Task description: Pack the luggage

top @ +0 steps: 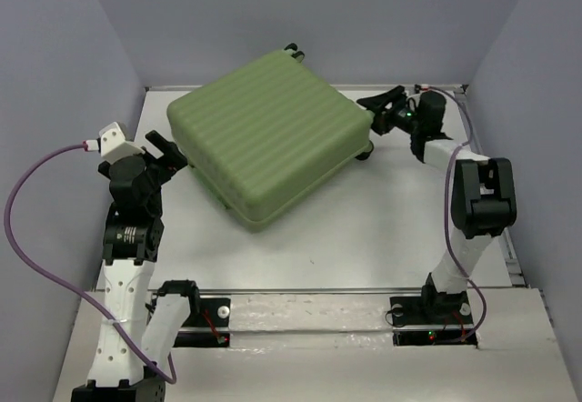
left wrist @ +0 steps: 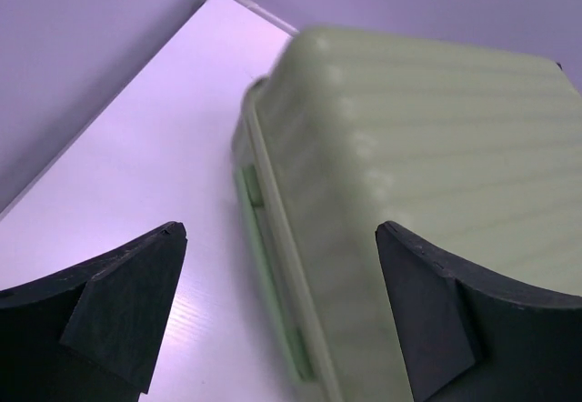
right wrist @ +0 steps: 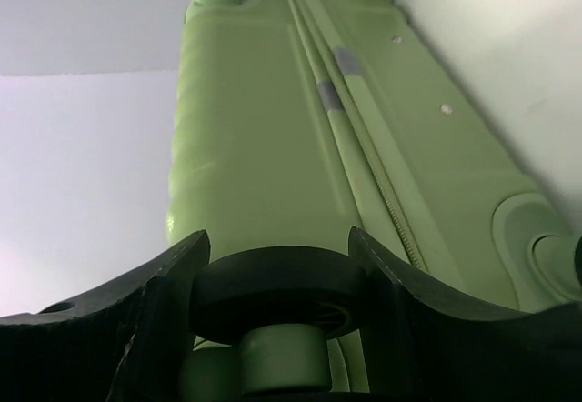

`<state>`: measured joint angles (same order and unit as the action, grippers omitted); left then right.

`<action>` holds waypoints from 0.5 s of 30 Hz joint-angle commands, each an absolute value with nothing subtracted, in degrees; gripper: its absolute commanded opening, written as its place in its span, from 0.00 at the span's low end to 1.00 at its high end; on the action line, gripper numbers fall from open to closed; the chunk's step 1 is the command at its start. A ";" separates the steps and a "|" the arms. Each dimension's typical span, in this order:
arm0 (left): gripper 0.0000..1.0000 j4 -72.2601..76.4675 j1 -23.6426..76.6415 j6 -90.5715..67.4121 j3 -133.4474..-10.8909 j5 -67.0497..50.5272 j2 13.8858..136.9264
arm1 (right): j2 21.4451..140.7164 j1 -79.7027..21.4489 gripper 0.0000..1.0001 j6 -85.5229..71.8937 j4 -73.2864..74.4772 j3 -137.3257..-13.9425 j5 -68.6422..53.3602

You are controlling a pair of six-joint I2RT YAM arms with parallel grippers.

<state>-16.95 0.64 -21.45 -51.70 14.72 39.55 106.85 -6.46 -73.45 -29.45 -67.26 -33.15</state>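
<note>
The luggage (top: 268, 134), a light-green ribbed hard-shell suitcase, lies closed and flat at the back middle of the table. My left gripper (top: 168, 155) is open at its left edge; in the left wrist view the gripper (left wrist: 282, 238) straddles the shell's seam (left wrist: 273, 266) without touching it, and the luggage (left wrist: 427, 129) fills the right. My right gripper (top: 380, 111) is at the suitcase's far right corner. In the right wrist view that gripper (right wrist: 277, 238) is shut on a black caster wheel (right wrist: 277, 297), with the luggage (right wrist: 264, 129) beyond. The lining is hidden.
Grey walls enclose the white table (top: 382, 220) on three sides. Another caster wheel (top: 364, 154) sticks out at the suitcase's right edge and one (top: 296, 50) at its far corner. A purple cable (top: 36, 229) loops left of the left arm.
</note>
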 commanded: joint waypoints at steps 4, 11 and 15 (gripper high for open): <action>0.99 -9.32 0.53 -23.64 -57.82 9.93 46.13 | 109.24 3.08 0.07 -44.59 -13.68 -79.00 -57.22; 0.99 -7.56 -1.21 -22.06 -69.51 9.41 64.20 | 117.05 3.08 0.35 -26.38 11.32 -98.77 -54.78; 0.99 -5.19 -6.58 -28.02 -77.24 -6.83 75.39 | 111.48 3.08 0.90 -27.68 10.82 -97.05 -44.17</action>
